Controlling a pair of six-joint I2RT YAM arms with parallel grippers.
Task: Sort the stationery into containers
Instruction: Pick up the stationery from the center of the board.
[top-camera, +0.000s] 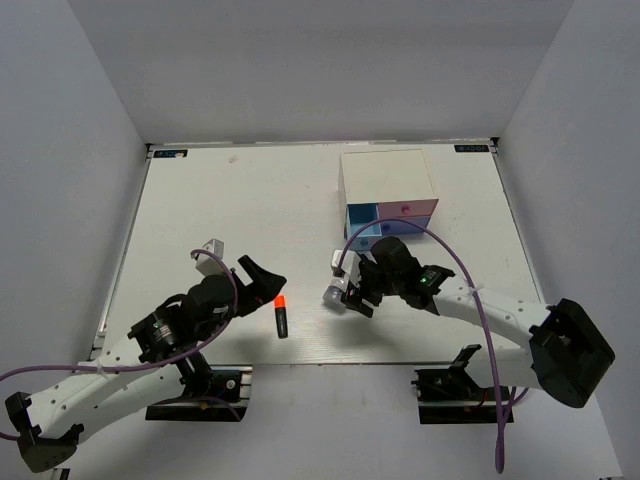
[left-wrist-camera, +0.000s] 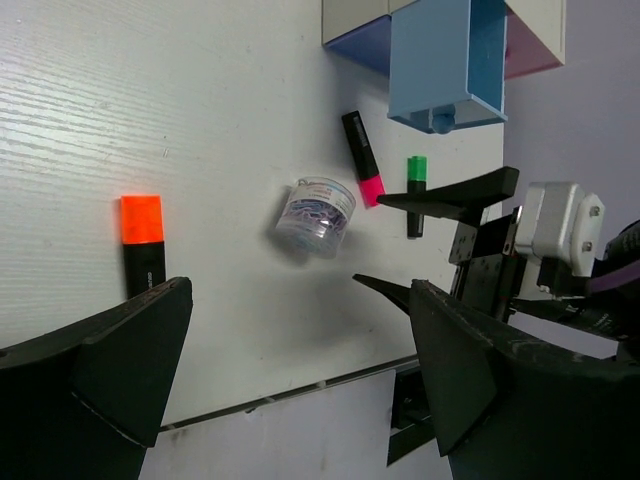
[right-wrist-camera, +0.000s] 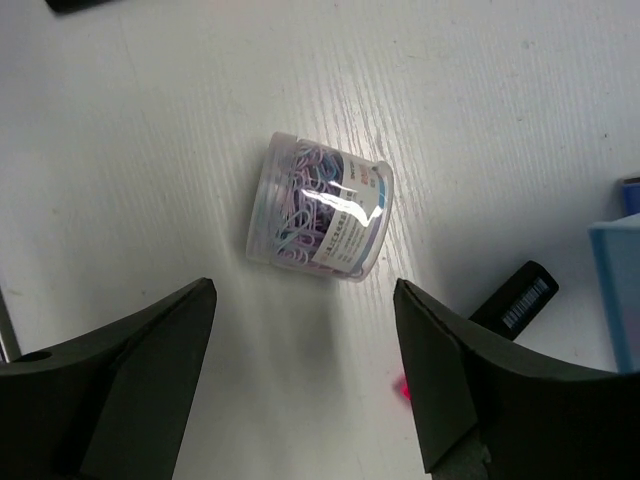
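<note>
Left gripper (top-camera: 268, 278), low and left of centre in the overhead view, stands wide open and holds nothing. An orange marker (top-camera: 281, 315) lies on the white table (top-camera: 220, 200) just beside it. Right of centre, the right gripper (top-camera: 350, 291) is open too, with a small clear tub (top-camera: 334, 295) at its fingertips. Behind it sits a white-topped cabinet (top-camera: 388, 178). Its blue drawer (top-camera: 360, 232) is pulled out towards the arms and its pink drawer (top-camera: 410, 208) is pushed in.

Left wrist view: the left gripper (left-wrist-camera: 300, 290) fills the bottom of the picture, jaws far apart, nothing between them. The orange marker (left-wrist-camera: 142, 250) lies partly hidden behind one finger. Further off sits the tub (left-wrist-camera: 317, 215), full of pastel paper clips. Beyond it, a pink marker (left-wrist-camera: 362, 158) and a green marker (left-wrist-camera: 416, 172) lie near each other in front of the pulled-out blue drawer (left-wrist-camera: 445, 60). The right gripper (left-wrist-camera: 370, 240) reaches in from the side, open, one finger crossing the green marker.

Right wrist view: the right gripper (right-wrist-camera: 305, 290) is open and empty. The tub (right-wrist-camera: 320, 215) lies on its side on the table just ahead of the fingertips, touching neither. The pink marker (right-wrist-camera: 515, 293) is partly hidden behind one finger. A corner of the blue drawer (right-wrist-camera: 620, 290) shows at the picture's edge.
</note>
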